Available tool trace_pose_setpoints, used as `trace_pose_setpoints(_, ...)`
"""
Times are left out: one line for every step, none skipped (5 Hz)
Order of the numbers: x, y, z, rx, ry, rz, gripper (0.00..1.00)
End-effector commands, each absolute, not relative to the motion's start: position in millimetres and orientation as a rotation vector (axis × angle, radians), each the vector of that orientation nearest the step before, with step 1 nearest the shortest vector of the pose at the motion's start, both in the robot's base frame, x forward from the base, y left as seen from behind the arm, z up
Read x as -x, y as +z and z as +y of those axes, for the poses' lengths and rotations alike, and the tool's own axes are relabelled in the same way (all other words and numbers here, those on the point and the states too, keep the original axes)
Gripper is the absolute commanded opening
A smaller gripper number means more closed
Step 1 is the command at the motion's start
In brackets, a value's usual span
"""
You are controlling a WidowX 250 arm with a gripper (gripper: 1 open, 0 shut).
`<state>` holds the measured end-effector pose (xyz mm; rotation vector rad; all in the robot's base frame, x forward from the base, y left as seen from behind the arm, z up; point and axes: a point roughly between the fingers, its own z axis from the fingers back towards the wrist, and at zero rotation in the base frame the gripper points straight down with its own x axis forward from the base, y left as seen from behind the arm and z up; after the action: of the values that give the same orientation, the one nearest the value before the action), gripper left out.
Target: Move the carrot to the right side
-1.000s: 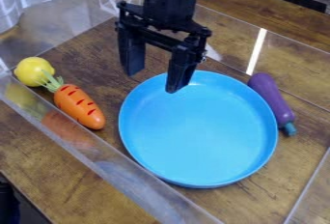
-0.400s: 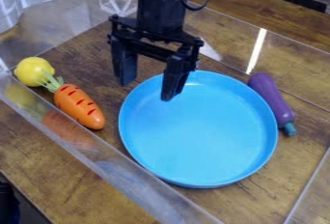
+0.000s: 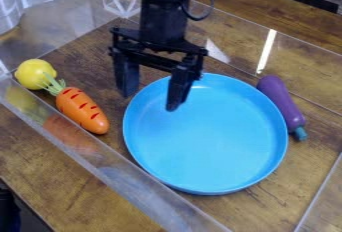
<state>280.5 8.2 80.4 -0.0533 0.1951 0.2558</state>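
Above the back edge of the blue plate (image 3: 207, 141), the jaws (image 3: 151, 80) hang wide apart, nothing between them; the carrot (image 3: 82, 109) lies left of the plate (leafy end near the lemon (image 3: 35, 73)).

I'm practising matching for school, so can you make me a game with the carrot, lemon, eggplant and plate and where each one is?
Things
1. carrot
2. lemon
3. eggplant
4. plate

Places
A. beside the plate, on the picture's right
B. between the carrot and the eggplant
C. at the leafy end of the carrot
D. beside the plate, on the picture's left, nearer to it than the lemon is

Right pairs: 1-D, 2-C, 3-A, 4-B
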Motion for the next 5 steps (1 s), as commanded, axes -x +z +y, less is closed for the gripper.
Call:
trace_pose_setpoints(-281, 81.8, 18, 0.070, 0.353, 0.170, 1.00)
trace_pose_setpoints(-280, 77.1, 25, 0.084, 0.442, 0.170, 1.00)
trace_pose_setpoints(-278, 73.1, 36, 0.112, 0.586, 0.152, 1.00)
trace_pose_setpoints(-274, 69.9, 57, 0.163, 0.766, 0.120, 1.00)
trace_pose_setpoints(-268, 66.8, 80, 0.220, 0.941, 0.096, 1.00)
